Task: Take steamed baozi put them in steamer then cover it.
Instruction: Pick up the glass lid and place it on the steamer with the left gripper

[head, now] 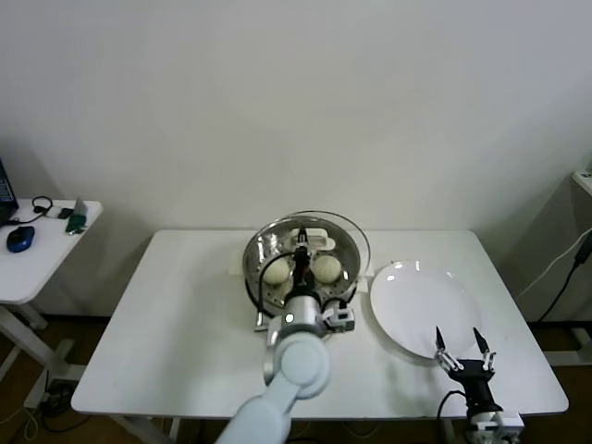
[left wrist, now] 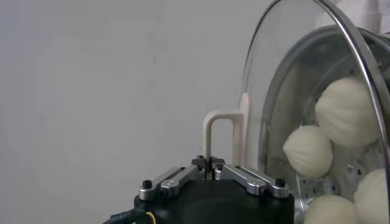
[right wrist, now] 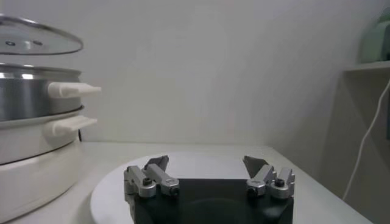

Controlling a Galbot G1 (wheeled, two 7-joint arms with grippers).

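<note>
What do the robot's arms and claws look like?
The left arm is smooth, rounded and pale grey-white. Its end effector has a black body, silver finger links with black screws, and a black cable with a yellow mark. The right end effector looks the same: black body, silver links, dark pointed fingertips.

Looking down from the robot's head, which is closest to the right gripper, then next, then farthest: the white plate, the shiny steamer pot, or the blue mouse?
1. Round flat white plate: just ahead of the right gripper, whose jaws stand open.
2. Round shiny stainless-steel steamer: mid-table, to its left.
3. Blue computer mouse: far left, on the side table.
</note>
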